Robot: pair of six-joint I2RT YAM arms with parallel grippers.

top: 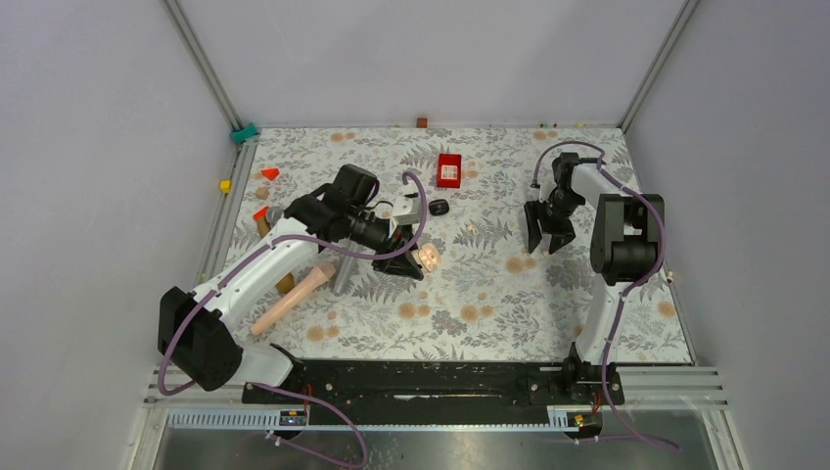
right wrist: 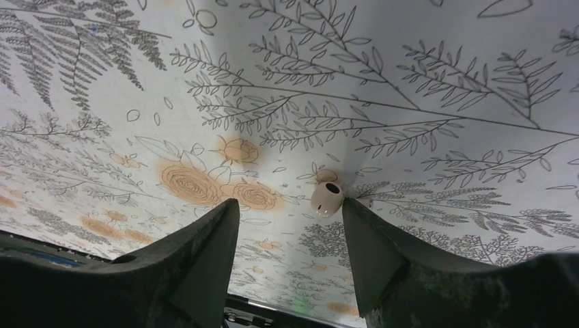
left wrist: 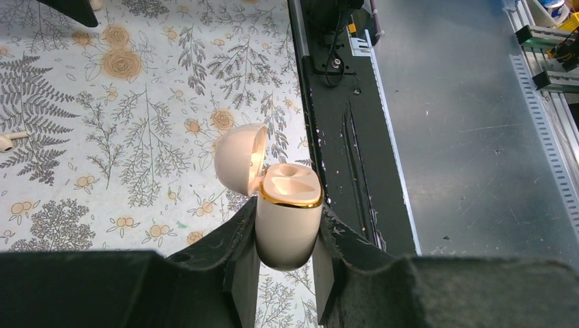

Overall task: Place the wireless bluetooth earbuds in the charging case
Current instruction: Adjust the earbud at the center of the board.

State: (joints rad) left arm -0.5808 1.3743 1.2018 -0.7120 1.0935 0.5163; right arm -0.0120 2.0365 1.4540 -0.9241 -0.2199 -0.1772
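The charging case is cream with a gold rim, not black. My left gripper is shut on its body, and it stands upright with its lid hinged open and both wells empty. In the top view the case sits at the left gripper, mid-table. One cream earbud lies on the floral cloth, touching the tip of one finger of my right gripper, which is open and close above the cloth. A second earbud lies on the cloth at the left edge of the left wrist view.
A red box and a small black oval thing sit at the back centre. A pinkish cylinder lies under the left arm. Red wedges and a yellow block are at the left edge. The black base rail runs along the near edge.
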